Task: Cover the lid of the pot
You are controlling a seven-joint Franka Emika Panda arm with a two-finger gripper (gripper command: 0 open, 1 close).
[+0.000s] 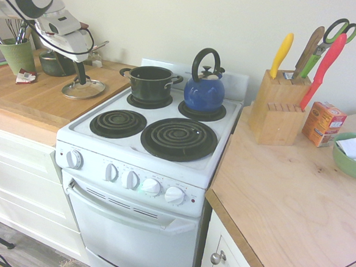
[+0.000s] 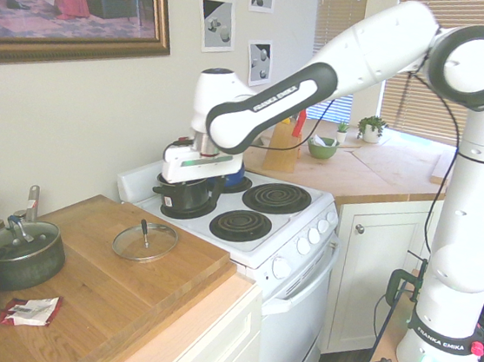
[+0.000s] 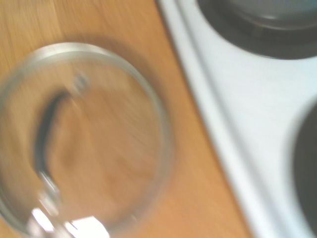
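Lid (image 2: pixel 144 241) lies flat on the wooden counter (image 2: pixel 80 294), just left of the stove (image 1: pixel 134 149) as the first outside camera sees it, with its handle standing up. It is a slim dark bar rather than a round knob, and in the wrist view it runs roughly across the glass as a dark curved streak, too blurred to be sure of its line. The gripper (image 1: pixel 81 78) hangs over the counter near the lid's stove-side edge, pointing steeply down, fingers spread apart and holding nothing. From the second outside camera it looks well above the lid and toward the stove from it, so I judge it needs to slide away from the stove to sit over the handle, then drop. The fingers would have to straddle the bar across its short width, so the wrist may need turning to suit. The pot (image 1: pixel 150 82) sits open on the stove's far left burner, beside the blue kettle (image 1: pixel 203 89), a short carry to the right of the lid
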